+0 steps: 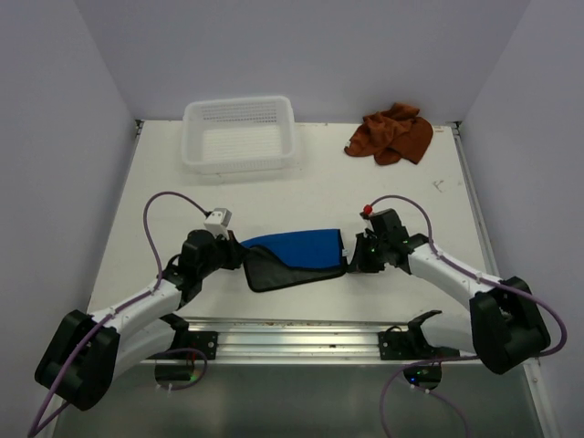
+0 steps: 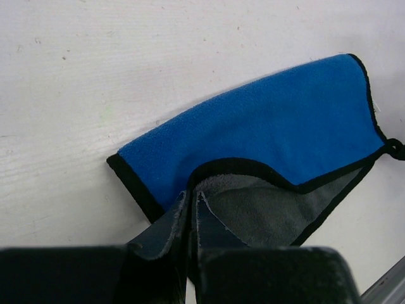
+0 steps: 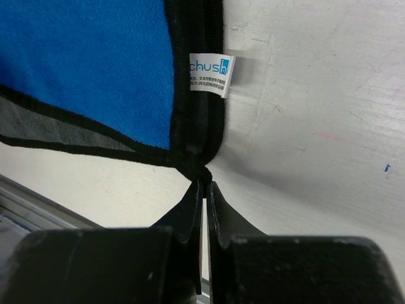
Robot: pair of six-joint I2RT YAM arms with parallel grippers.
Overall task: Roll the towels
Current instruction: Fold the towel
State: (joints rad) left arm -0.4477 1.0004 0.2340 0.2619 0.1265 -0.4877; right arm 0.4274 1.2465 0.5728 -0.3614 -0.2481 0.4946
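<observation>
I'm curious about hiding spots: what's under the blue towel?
Its own grey underside peeks out beneath the blue towel, lying on the white table. Anything beneath the middle is covered.

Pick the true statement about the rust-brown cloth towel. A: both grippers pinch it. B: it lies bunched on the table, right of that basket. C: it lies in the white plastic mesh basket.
B: the rust-brown cloth towel lies bunched on the white table, right of the white plastic mesh basket and apart from it.

The blue towel (image 3: 88, 63) is cut off by the top and left edges of the right wrist view, and the small print on its label (image 3: 211, 75) is too tiny to read. The left gripper (image 2: 192, 200) hides part of the towel.
</observation>
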